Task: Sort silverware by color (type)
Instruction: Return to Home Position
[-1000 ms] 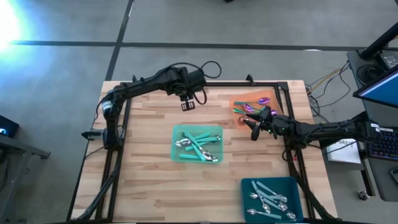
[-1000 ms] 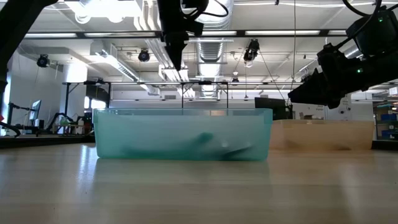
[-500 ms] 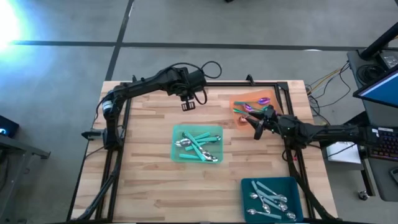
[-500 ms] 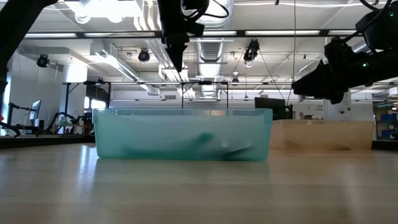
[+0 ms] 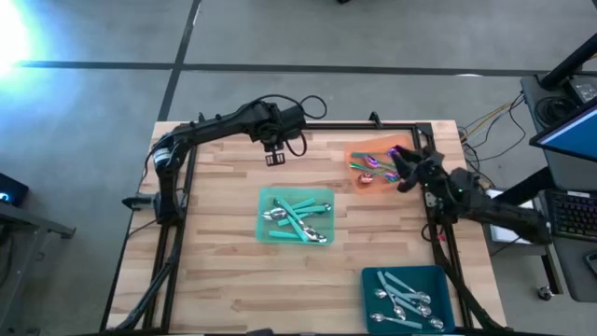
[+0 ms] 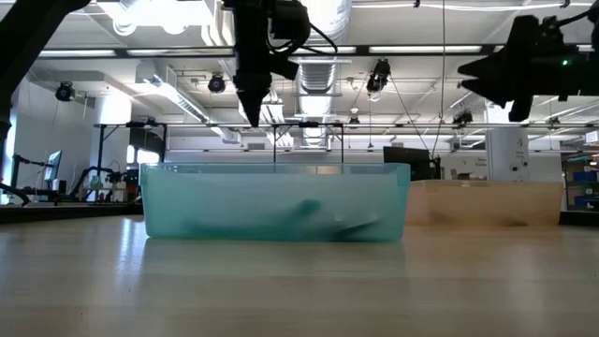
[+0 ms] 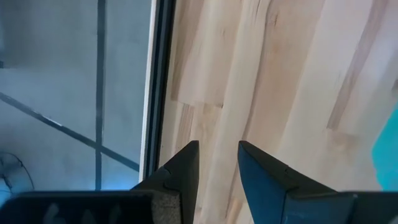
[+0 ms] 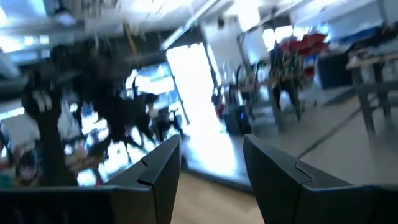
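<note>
Wooden table carries a green tray, a dark teal tray and an orange tray. Left gripper hangs over bare wood; right gripper hangs at the orange tray's edge. Both are spread apart and empty. Silverware lies inside all three trays.

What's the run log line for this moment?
left pincer: open, empty, above bare tabletop | right pincer: open, empty, high by orange tray | silverware: in orange tray, green tray, dark teal tray

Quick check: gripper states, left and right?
Left gripper: open, empty, over the bare table.
Right gripper: open, empty, up high near the orange tray.
</note>
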`<action>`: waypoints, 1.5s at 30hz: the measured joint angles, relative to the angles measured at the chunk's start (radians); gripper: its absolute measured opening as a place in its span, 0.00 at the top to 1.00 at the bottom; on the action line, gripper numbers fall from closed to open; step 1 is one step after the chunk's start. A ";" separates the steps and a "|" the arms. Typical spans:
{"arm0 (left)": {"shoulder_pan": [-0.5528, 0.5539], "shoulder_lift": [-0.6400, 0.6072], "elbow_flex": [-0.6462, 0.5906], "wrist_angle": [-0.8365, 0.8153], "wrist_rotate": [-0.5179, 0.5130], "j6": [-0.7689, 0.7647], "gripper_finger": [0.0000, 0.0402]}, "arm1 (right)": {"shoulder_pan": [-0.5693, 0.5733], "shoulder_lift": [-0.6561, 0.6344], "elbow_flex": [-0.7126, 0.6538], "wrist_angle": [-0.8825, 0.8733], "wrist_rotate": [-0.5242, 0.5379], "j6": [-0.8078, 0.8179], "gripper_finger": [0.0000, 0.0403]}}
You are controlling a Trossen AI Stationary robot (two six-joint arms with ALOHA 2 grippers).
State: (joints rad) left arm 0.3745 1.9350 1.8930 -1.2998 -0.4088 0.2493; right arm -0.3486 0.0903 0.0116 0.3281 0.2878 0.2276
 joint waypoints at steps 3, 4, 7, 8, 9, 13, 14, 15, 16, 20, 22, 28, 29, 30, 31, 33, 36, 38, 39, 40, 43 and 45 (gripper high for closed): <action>0.015 0.000 -0.011 0.000 0.000 0.004 0.76 | -0.046 -0.049 0.000 -0.009 0.001 0.000 0.59; 0.020 0.000 -0.012 0.000 0.000 0.005 0.76 | -0.060 -0.065 0.000 -0.008 0.001 0.000 0.59; 0.040 0.000 -0.012 0.002 0.000 0.024 0.76 | -0.095 -0.090 -0.001 -0.005 0.001 0.000 0.59; 0.048 -0.001 -0.012 0.005 0.001 0.029 0.76 | -0.105 -0.090 -0.001 0.004 0.001 0.000 0.59; 0.057 -0.002 -0.013 0.011 0.003 0.030 0.76 | -0.115 -0.089 -0.001 0.009 0.001 0.000 0.59; 0.110 -0.006 -0.013 0.046 0.002 0.030 0.76 | -0.151 -0.090 -0.001 -0.002 0.001 0.000 0.59; 0.127 -0.006 -0.013 0.056 0.002 0.032 0.76 | -0.161 -0.090 -0.001 -0.002 0.001 0.000 0.59; 0.145 -0.006 -0.013 0.066 0.002 0.031 0.76 | -0.171 -0.090 -0.001 -0.002 0.001 0.000 0.59; 0.165 -0.006 -0.013 0.080 0.002 0.031 0.76 | -0.178 -0.090 -0.001 -0.002 0.001 0.000 0.59; 0.245 -0.006 -0.013 0.107 0.002 0.013 0.76 | -0.196 -0.090 -0.001 -0.006 0.001 0.000 0.59; 0.286 -0.006 -0.013 0.106 0.001 0.008 0.76 | -0.198 -0.090 -0.001 -0.007 0.001 0.000 0.59; 0.397 -0.006 -0.014 0.033 0.000 -0.038 0.76 | -0.198 -0.066 -0.001 -0.009 0.001 0.000 0.59; 0.412 -0.008 -0.019 0.022 0.004 -0.048 0.76 | -0.198 -0.061 -0.001 -0.009 0.001 0.000 0.59; 0.425 -0.013 -0.030 0.021 0.010 -0.055 0.76 | -0.198 -0.057 -0.001 -0.010 0.001 0.000 0.59; 0.435 -0.021 -0.047 0.026 0.020 -0.056 0.76 | -0.198 -0.053 -0.001 -0.010 0.001 0.000 0.59; 0.449 -0.046 -0.097 0.041 0.040 -0.056 0.76 | -0.198 -0.047 -0.001 -0.010 0.001 0.000 0.59; 0.458 -0.104 -0.209 0.092 0.060 -0.050 0.76 | -0.198 -0.041 -0.002 -0.011 0.001 0.000 0.59; 0.457 -0.162 -0.310 0.161 0.064 -0.036 0.76 | -0.198 -0.042 -0.002 -0.010 0.001 0.000 0.59; 0.457 -0.196 -0.367 0.200 0.081 -0.031 0.76 | -0.198 -0.042 -0.002 -0.010 0.001 0.000 0.59; 0.457 -0.232 -0.423 0.243 0.101 -0.030 0.76 | -0.198 -0.042 -0.002 -0.010 0.001 0.000 0.59; 0.456 -0.350 -0.593 0.392 0.174 -0.067 0.76 | -0.198 -0.042 -0.002 -0.010 0.001 0.000 0.59; 0.448 -0.434 -0.703 0.486 0.216 -0.100 0.76 | -0.198 -0.042 -0.002 -0.010 0.001 0.000 0.59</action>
State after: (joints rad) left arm 0.8221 1.5007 1.1899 -0.8138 -0.1928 0.1491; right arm -0.5461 0.0486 0.0101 0.3177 0.2890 0.2276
